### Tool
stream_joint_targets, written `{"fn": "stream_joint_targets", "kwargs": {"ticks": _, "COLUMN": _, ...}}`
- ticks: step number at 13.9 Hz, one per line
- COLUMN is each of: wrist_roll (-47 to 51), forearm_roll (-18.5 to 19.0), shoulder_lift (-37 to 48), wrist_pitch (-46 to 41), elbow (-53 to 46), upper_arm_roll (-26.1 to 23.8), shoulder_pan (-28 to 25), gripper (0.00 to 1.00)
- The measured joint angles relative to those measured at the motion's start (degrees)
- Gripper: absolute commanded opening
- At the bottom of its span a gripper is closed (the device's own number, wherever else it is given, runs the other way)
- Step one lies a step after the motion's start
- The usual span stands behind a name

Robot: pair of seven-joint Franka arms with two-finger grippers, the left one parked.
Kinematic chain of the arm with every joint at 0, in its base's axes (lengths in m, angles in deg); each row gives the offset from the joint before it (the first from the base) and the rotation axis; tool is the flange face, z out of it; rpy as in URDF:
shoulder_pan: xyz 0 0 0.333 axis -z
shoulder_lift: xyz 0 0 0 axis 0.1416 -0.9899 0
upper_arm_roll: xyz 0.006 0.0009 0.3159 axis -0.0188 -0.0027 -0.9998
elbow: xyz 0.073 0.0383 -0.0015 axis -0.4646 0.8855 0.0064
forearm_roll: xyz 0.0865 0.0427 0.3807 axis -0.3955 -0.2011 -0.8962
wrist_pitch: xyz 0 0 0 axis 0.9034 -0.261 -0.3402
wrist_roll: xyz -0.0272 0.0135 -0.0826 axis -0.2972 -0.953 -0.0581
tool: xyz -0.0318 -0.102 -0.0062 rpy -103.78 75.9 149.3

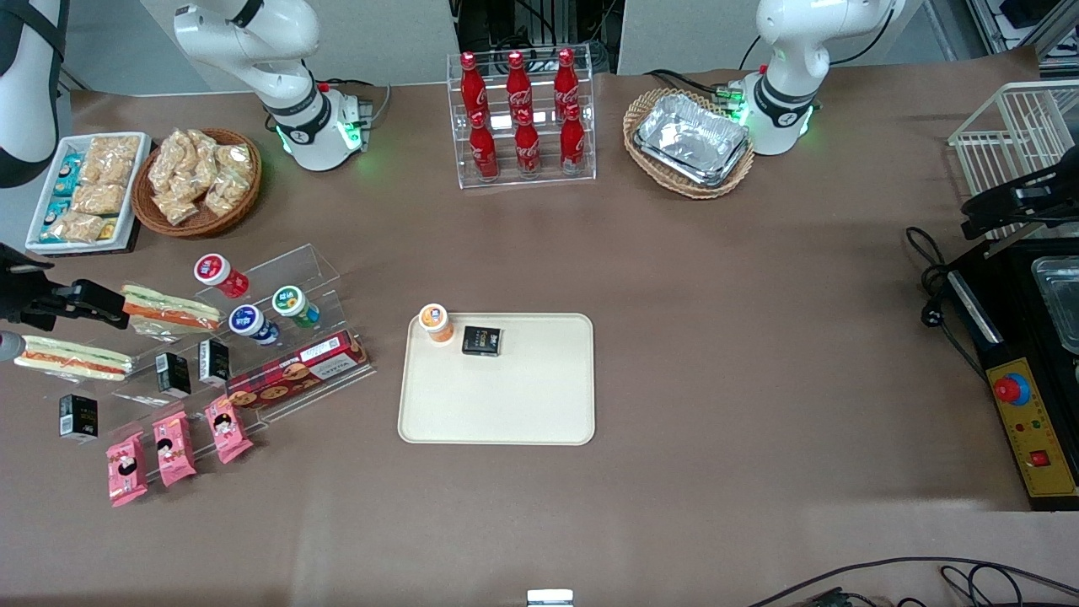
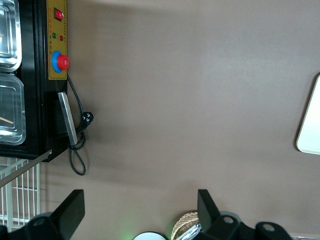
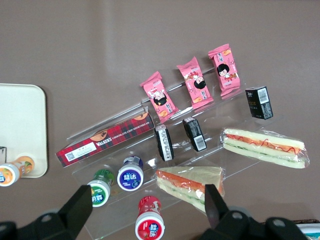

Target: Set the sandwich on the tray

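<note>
Your gripper (image 3: 145, 210) hangs open and empty above the clear stepped rack (image 1: 278, 337) near the working arm's end of the table, jaws wide apart.

The sandwich (image 1: 74, 357) lies at that end's edge, on the rack's outer shelf: long, slim, clear-wrapped, pale bread with thin red and green stripes.

The tray (image 1: 497, 396) sits mid-table, well apart from it, with a small cup (image 1: 436, 322) and a dark box (image 1: 482, 340) at the corner nearest the rack.

The main risk is grabbing the shorter orange-layered sandwich (image 3: 190, 182), which lies just beside the gripper.

Slippery wrap could also slide from the fingers, or the long ends could clip the upright boxes (image 3: 180, 139).
</note>
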Motion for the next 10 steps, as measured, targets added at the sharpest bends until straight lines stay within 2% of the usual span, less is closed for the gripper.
{"fn": "stream_joint_targets", "kwargs": {"ticks": 6, "wrist_roll": 0.7, "forearm_roll": 0.0, "shoulder_lift": 0.0, "wrist_pitch": 0.0, "elbow": 0.0, "upper_arm_roll": 0.2, "shoulder_pan": 0.1, "gripper": 1.0}}
{"fn": "stream_joint_targets", "kwargs": {"ticks": 10, "wrist_roll": 9.3, "forearm_roll": 0.1, "shoulder_lift": 0.1, "wrist_pitch": 0.0, "elbow": -0.1, "upper_arm_roll": 2.1, "shoulder_pan": 2.8, "gripper": 1.0}}
